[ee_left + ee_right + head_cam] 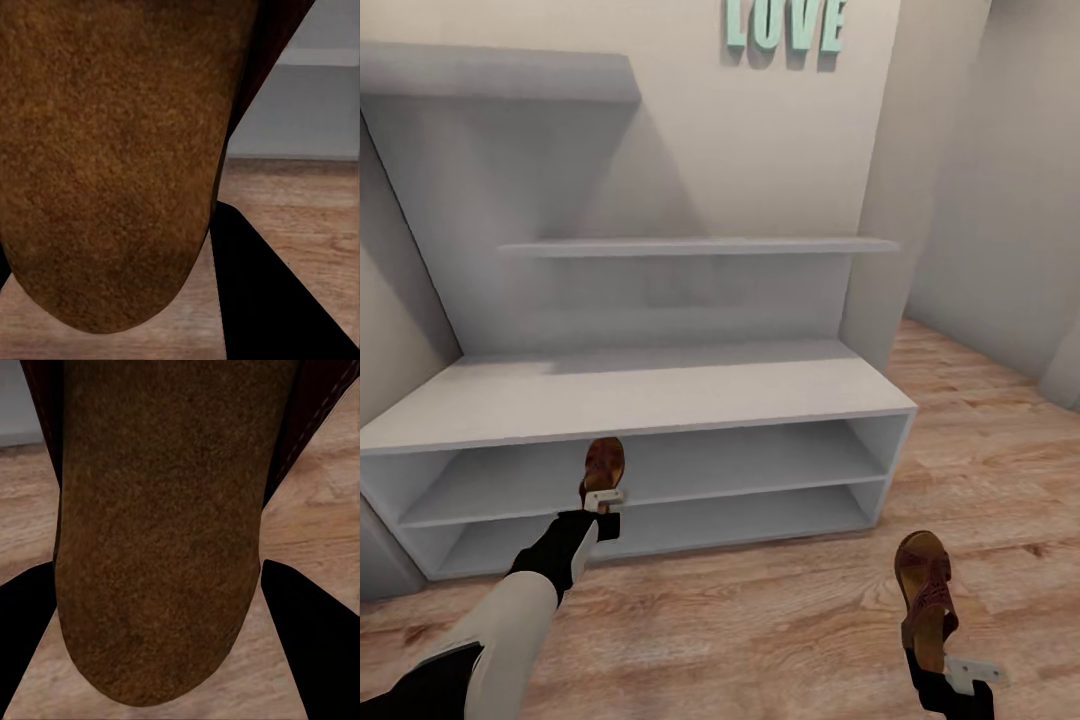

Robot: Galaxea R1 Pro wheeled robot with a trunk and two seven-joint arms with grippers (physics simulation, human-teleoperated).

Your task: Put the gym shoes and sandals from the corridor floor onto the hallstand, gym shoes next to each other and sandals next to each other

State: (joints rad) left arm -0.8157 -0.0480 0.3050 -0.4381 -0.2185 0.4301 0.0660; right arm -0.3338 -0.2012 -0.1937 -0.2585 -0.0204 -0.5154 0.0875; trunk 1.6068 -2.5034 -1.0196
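In the head view my left gripper [603, 500] is shut on the heel of a dark brown sandal [603, 466], held toe-forward at the front of the grey hallstand [650, 395], level with its upper open shelf. My right gripper [960, 668] is shut on the other sandal [926, 592], held above the corridor floor [780, 620] to the right of the rack. Each wrist view looks close-up along its sandal's tan footbed: the left one [112, 165] and the right one [165, 532], with a dark finger [270, 300] beside the left one. The gym shoes are out of view.
Two staggered wall shelves [700, 245] hang above the rack's bench top. Mint "LOVE" letters [785, 25] are on the wall. A wall corner [880, 250] stands at the rack's right end, with wood floor running past it.
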